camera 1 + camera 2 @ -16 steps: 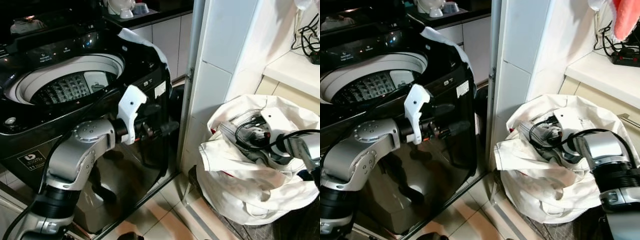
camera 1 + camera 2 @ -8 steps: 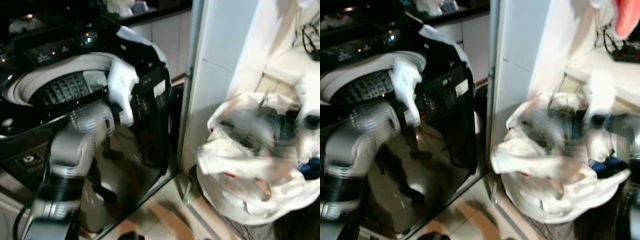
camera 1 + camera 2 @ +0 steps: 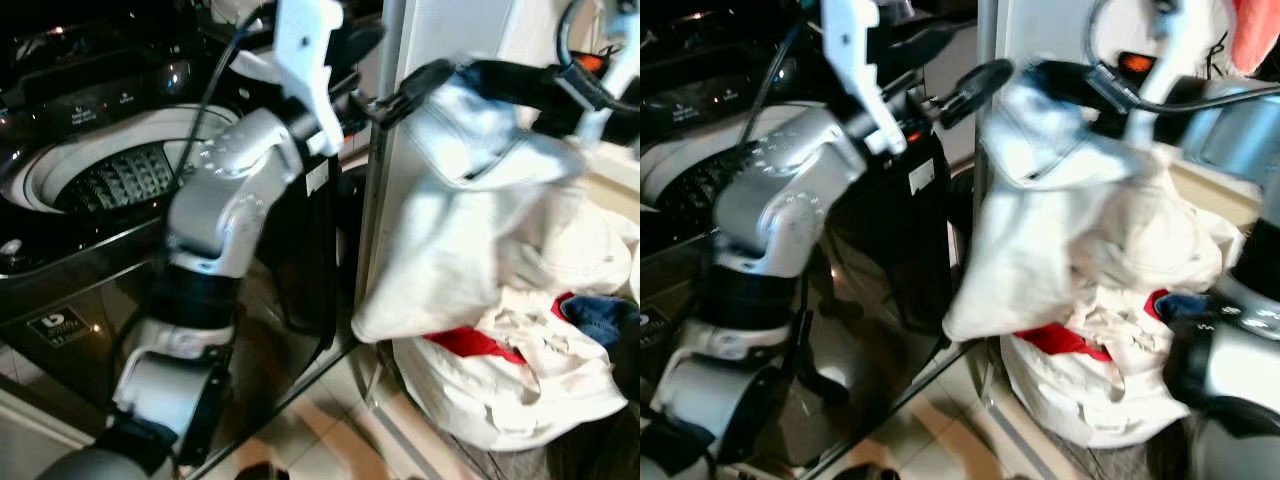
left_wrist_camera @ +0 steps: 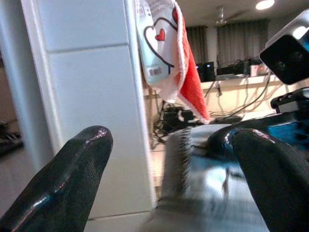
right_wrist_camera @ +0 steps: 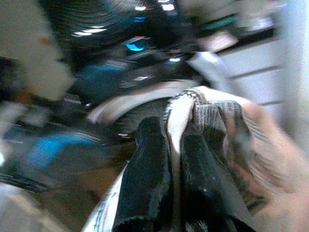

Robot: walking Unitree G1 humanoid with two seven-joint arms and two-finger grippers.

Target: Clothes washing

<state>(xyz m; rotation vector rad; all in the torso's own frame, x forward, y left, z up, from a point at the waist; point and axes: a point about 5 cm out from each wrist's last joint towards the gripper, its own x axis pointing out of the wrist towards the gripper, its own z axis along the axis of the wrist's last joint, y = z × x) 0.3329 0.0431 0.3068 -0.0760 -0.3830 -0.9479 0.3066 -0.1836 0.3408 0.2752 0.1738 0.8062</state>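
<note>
Right hand [image 5: 166,145] clamped on a white garment [image 3: 470,210], held up above the laundry bag [image 3: 520,400]. Left hand [image 4: 169,179] spread open, raised beside the garment, near the washing machine [image 3: 110,180].

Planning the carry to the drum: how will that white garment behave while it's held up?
Probably floppy: the white garment hangs in folds below the right gripper, pinched shut on its edge. Likely light for its size. It may sway and brush the washing machine rim.

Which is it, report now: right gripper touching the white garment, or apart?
Touching. The right wrist view shows the right gripper with fingers pinched on a fold of the white garment.
</note>
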